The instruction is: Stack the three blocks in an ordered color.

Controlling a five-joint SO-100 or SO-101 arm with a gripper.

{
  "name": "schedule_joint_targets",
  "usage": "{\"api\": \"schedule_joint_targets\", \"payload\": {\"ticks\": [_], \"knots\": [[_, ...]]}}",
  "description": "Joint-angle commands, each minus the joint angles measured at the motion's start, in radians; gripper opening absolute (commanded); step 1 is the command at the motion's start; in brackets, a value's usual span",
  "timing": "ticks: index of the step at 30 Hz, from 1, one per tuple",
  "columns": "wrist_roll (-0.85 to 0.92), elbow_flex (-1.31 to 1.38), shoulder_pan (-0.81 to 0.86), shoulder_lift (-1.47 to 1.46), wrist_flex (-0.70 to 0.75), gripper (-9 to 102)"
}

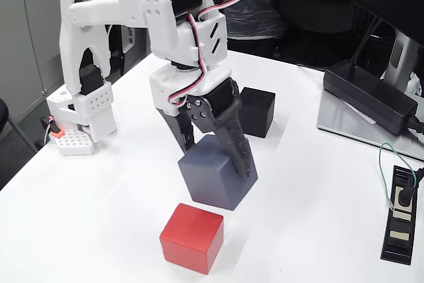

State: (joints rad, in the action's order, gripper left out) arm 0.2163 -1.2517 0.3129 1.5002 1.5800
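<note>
Starting at the far left of your fixed view, the white arm's base (83, 107) sits at the table's (99, 230) left edge, with a small white perforated block (71, 141) with an orange part just beside it. From there the arm rises, reaches right across the top of the scene, then bends steeply down at the wrist. Your gripper (215, 157) points down over the grey block (217, 171) in the middle of the table, its black fingers straddling the cube's top, one at the left near edge, one down the right side. They look clamped on it, though contact on the left finger is hard to confirm. The grey block is matte and plain, held up off the table in the gripper. The red block (191, 236) sits nearer you, just left of it and apart. The black block (257, 111) stands farther back, right of the gripper. A long black power brick (370, 96) lies far right.
</note>
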Motion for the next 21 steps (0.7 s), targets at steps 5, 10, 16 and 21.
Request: {"api": "schedule_joint_targets", "payload": {"ticks": [5,10,16,21], "knots": [[0.095,0.043,0.137,0.031,0.002,2],[0.178,0.041,0.233,0.003,0.000,2],[0.218,0.043,0.235,-0.097,-0.002,2],[0.219,0.044,0.201,-0.115,-0.011,2]]}}
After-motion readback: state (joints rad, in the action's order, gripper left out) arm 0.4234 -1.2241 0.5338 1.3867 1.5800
